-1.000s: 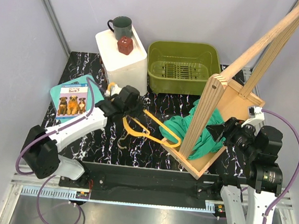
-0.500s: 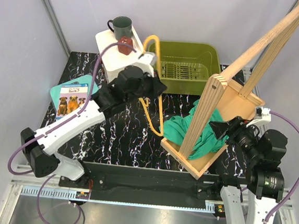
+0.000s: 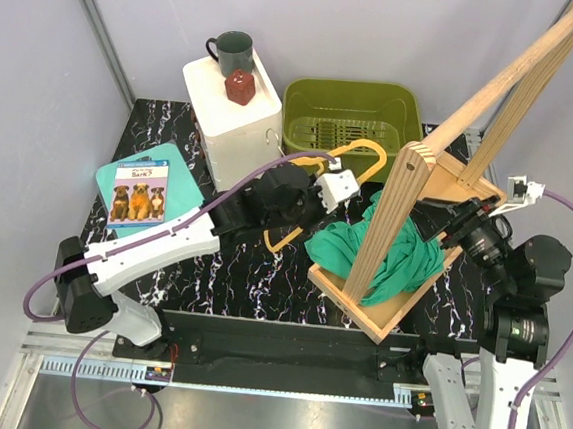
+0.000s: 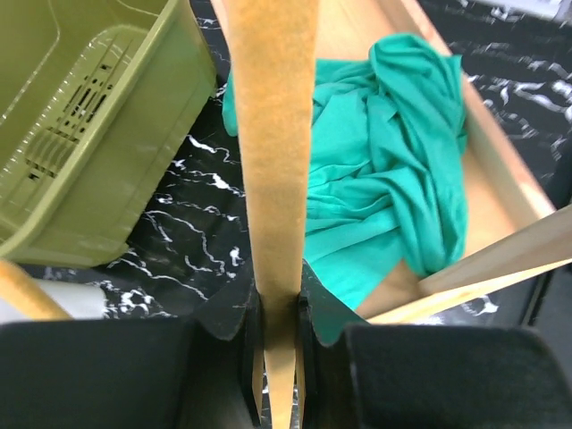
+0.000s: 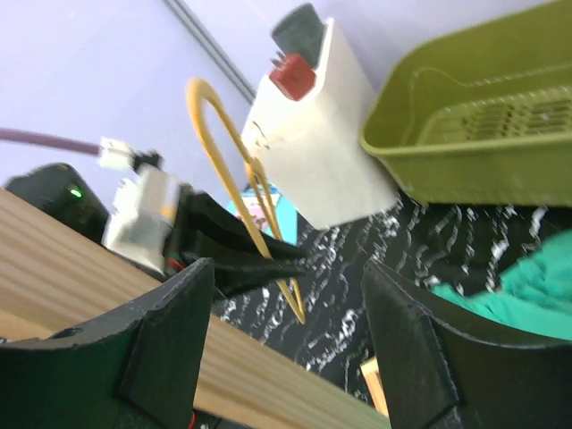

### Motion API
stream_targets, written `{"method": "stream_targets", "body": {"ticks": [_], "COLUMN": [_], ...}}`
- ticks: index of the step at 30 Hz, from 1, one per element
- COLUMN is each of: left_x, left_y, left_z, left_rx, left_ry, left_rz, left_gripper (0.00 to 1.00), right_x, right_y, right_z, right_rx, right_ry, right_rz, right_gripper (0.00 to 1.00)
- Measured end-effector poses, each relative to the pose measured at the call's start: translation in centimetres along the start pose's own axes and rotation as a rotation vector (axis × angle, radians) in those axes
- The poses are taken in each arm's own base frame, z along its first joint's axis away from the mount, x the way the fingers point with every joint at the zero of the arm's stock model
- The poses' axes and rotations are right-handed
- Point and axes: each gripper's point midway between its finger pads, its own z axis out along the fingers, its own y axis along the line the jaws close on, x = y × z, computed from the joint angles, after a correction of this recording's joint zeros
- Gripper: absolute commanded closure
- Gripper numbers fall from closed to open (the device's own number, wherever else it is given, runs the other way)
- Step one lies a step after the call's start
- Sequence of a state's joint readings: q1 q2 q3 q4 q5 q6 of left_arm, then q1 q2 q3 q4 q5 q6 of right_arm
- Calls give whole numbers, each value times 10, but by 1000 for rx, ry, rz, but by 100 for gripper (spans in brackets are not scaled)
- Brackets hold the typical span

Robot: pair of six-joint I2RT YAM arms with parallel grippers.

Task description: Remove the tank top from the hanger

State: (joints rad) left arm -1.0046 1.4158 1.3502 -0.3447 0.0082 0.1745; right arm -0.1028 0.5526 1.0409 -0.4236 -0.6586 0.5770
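Clamps the hanger [image 4: 273,134] in the left gripper [image 4: 279,326], raised clear so the tank top [image 3: 339,249] lies freed on the wooden rack [image 3: 388,319] base; holds the right gripper [image 3: 463,226] spread, empty.

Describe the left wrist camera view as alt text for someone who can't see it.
The left gripper has its jaws shut on a thin yellow hanger running up the middle. Beyond it, the crumpled teal-green fabric tank top lies on the light wooden rack. An olive-green plastic basket sits at upper left.
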Motion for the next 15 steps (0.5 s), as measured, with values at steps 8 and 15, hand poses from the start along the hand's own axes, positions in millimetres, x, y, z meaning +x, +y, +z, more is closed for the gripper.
{"method": "stream_targets", "body": {"ticks": [8, 15], "left_x": [30, 39], "left_y": [-22, -33], "left_z": [24, 28], "left_rx": [60, 74], "left_ry": [104, 140], "left_rz": [114, 150], "left_gripper": [100, 100], "right_x": [-8, 2], "right_y": [12, 7], "right_z": [25, 35], "right_rx": [-158, -196], "right_ry": [52, 128], "right_rz": [14, 46], "right_gripper": [37, 43]}}
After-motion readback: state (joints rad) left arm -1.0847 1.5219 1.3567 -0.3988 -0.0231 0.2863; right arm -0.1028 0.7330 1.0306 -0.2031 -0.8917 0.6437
